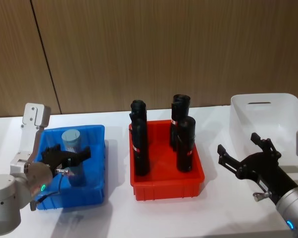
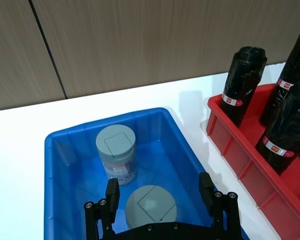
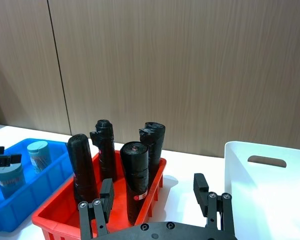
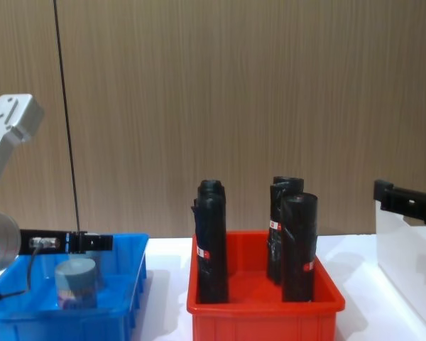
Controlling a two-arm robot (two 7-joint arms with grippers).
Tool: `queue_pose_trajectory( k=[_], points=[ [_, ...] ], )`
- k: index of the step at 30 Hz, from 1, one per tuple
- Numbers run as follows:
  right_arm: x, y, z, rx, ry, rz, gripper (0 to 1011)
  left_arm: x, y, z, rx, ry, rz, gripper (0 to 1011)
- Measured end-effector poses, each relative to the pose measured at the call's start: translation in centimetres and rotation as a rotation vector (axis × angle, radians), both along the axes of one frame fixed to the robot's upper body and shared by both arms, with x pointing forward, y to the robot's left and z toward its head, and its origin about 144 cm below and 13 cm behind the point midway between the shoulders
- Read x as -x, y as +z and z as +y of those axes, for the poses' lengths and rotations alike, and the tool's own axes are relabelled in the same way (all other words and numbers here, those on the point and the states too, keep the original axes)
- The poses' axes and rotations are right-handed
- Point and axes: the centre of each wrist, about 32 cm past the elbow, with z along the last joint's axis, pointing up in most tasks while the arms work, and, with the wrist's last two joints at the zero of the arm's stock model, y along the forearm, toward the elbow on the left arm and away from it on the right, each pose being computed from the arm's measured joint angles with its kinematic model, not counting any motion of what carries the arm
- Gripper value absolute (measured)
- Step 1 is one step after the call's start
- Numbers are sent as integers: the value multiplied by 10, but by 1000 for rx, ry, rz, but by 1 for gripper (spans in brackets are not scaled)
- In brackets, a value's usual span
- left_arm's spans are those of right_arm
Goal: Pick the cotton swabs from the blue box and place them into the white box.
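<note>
Left wrist view: two cotton swabs (image 2: 116, 150) jars stand upright, lids up, in the blue box (image 2: 182, 135). The nearer jar (image 2: 151, 206) sits right between the left gripper (image 2: 159, 185) fingers (image 2: 111, 192), which are spread wide either side of it and holding nothing. Can't quite tell if they're down around the body or just above the lid. Left arm's clearly the closer one. Right gripper (image 1: 237, 141) hovers splayed and empty beside the white box (image 1: 288, 99), past the red bin (image 1: 166, 186).
</note>
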Motion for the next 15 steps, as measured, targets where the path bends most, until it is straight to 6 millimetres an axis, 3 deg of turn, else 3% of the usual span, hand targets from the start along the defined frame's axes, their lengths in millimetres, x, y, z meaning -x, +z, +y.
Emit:
queue_pose_trajectory(
  k=[15],
  points=[
    [0,0,0,0,0,0,1002,-1,-10,2,-10,-21,40,1004]
  ],
)
